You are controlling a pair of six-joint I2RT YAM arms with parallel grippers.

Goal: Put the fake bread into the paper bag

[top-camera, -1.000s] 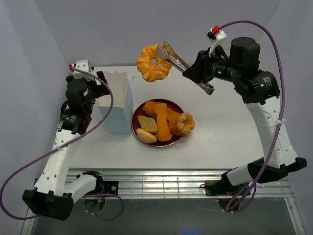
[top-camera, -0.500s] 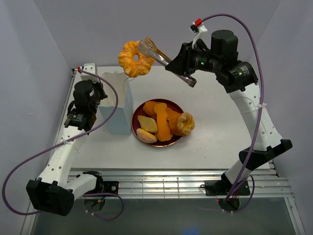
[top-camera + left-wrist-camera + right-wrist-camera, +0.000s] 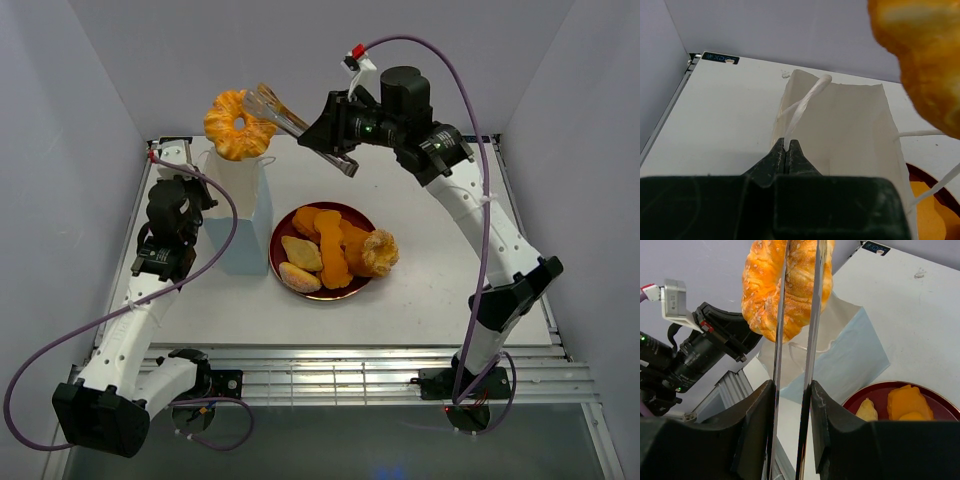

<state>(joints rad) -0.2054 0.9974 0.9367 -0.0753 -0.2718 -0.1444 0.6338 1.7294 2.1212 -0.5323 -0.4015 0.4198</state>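
**Ring-shaped fake bread** (image 3: 238,125): glossy orange, held in the air at the upper left of the overhead view, where it appears over the open top of the paper bag (image 3: 240,215). The right claw (image 3: 262,100) grips it with metal tongs, their two long thin arms (image 3: 814,330) clamped across the ring. The bag stands upright on the worktop (image 3: 440,250), just beside the left rim of a dark red plate (image 3: 276,262). Other fake bread pieces (image 3: 335,250) lie piled on the plate at centre frame. The left claw (image 3: 787,150) is closed on a white cord handle (image 3: 805,100) at the bag's near edge, jaws pressed together around the cord. In the left wrist view the ring fills the upper right corner.
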